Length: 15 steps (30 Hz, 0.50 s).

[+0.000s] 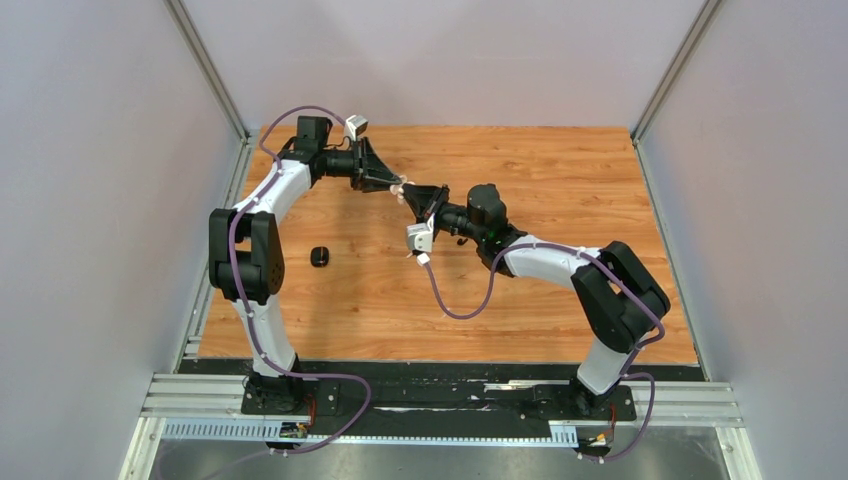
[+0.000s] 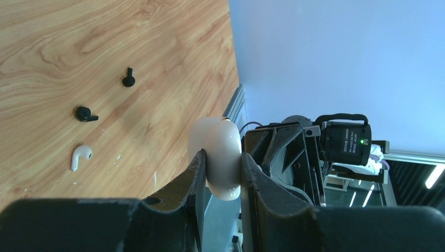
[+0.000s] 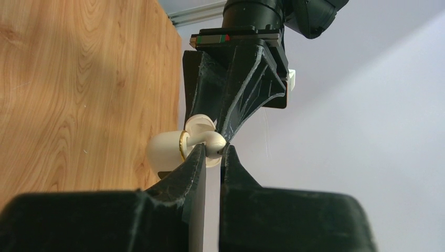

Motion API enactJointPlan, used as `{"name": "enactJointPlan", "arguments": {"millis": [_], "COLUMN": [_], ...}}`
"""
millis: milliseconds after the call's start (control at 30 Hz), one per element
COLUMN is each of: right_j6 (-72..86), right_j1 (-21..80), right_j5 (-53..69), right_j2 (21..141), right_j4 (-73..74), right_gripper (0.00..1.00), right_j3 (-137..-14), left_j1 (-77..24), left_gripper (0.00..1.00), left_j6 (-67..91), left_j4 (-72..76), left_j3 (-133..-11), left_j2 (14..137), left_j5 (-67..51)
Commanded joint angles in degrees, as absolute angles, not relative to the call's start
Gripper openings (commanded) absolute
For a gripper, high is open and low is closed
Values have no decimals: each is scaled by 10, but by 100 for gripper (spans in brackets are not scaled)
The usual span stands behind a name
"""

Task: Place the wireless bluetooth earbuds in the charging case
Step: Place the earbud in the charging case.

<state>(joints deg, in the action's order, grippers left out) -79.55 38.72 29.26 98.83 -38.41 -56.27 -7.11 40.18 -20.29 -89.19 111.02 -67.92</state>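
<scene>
My left gripper (image 1: 393, 186) is shut on a white charging case (image 2: 223, 157) and holds it above the table. In the right wrist view the case (image 3: 165, 151) has a gold rim and its lid (image 3: 201, 124) is open. My right gripper (image 1: 413, 196) is shut on a white earbud (image 3: 214, 147), with the bud at the case's opening. The two grippers meet tip to tip at the back middle of the table. Two black earbuds (image 2: 127, 79) (image 2: 85, 113) and one white earbud (image 2: 80, 156) lie loose on the wood.
A small black pebble-like case (image 1: 320, 256) lies on the wooden table (image 1: 560, 160) left of centre. Grey walls stand on both sides, and a metal rail (image 1: 230, 190) runs along the table's left edge.
</scene>
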Motion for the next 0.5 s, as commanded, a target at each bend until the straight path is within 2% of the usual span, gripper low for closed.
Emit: {"name": "enactJointPlan", "arguments": {"millis": [0,267,367,467], "right_j6": [-778,-771,-769,-761], "right_j1": [395,397,396,396], "right_j5": [298,276,261,258], "right_j2": [985,989,983,974], "right_j4": [-393,-389,-368,-346], "right_gripper": [0,1,16,17], "right_j3": [-569,-575,-576,-580], "left_j1": [-74,-75,-75,-76], "left_gripper": [0,0,0,0], "left_j6": [404,404,404,404], "left_j4": [-185,-183,-182,-179], "left_j3": [-899,-901,-902,-902], "left_j2": [1101,1104,1104,1105], "left_j5": [-702,-706,-706,-708]}}
